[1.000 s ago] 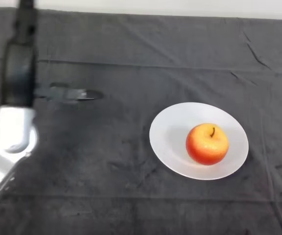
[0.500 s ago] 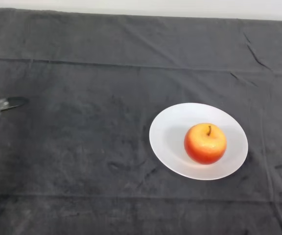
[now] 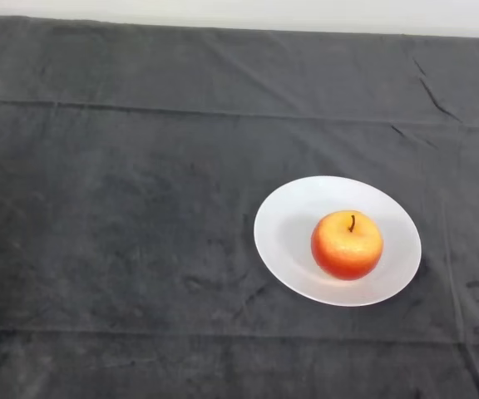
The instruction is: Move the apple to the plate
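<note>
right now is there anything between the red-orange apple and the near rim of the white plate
No. In the head view, only bare plate surface lies between the red-orange apple and the near rim of the white plate.

body: no part of the robot shows; colours: cannot tell; markings: cannot tell

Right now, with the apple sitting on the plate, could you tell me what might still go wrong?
The apple rests right of the centre of the shallow white plate, so a bump to the table could perhaps roll it over the low rim. The dark cloth shows creases, so a tug on it might shift the plate.
</note>
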`<move>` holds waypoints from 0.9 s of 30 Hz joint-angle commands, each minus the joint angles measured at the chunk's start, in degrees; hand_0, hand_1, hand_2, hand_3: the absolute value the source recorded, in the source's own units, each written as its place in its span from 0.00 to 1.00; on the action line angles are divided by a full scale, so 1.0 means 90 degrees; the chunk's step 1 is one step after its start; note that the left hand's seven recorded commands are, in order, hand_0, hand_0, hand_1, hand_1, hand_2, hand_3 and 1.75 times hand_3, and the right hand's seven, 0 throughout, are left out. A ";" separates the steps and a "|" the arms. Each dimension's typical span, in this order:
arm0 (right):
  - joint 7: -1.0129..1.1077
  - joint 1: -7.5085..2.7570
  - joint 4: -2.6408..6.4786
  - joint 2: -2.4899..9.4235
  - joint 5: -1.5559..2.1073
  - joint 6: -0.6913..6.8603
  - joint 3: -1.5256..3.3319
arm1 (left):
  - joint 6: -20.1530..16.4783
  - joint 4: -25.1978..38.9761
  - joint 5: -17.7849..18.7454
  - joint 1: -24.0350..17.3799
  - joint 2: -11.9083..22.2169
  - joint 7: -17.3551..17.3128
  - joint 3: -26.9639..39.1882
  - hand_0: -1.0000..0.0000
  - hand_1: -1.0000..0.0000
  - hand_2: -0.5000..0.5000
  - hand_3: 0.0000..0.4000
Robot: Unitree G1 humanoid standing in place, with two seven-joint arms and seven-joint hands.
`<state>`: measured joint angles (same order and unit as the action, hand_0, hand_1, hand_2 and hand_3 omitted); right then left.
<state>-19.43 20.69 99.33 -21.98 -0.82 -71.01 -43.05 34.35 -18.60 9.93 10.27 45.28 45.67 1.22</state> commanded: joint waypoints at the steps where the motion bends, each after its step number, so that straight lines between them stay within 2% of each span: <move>1: 0.0004 -0.0301 0.0422 0.0881 0.0050 0.0373 -0.0023 | -0.0038 0.0002 -0.0225 -0.0009 -0.0151 0.0086 0.0277 1.00 1.00 0.50 0.00; 6: 0.0004 -0.0301 0.0420 0.0882 0.0054 0.0373 -0.0019 | -0.0008 -0.0173 -0.0469 0.0129 -0.0399 0.0102 0.0334 1.00 1.00 0.50 0.00; 27: 0.0011 -0.0302 0.0413 0.0885 0.0072 0.0378 -0.0006 | -0.0117 -0.0210 -0.0744 0.0218 -0.0780 -0.0376 0.0785 1.00 1.00 0.50 0.00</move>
<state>-19.43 20.69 99.33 -21.98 -0.78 -71.01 -43.04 33.83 -19.14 4.06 10.30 39.79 42.53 5.70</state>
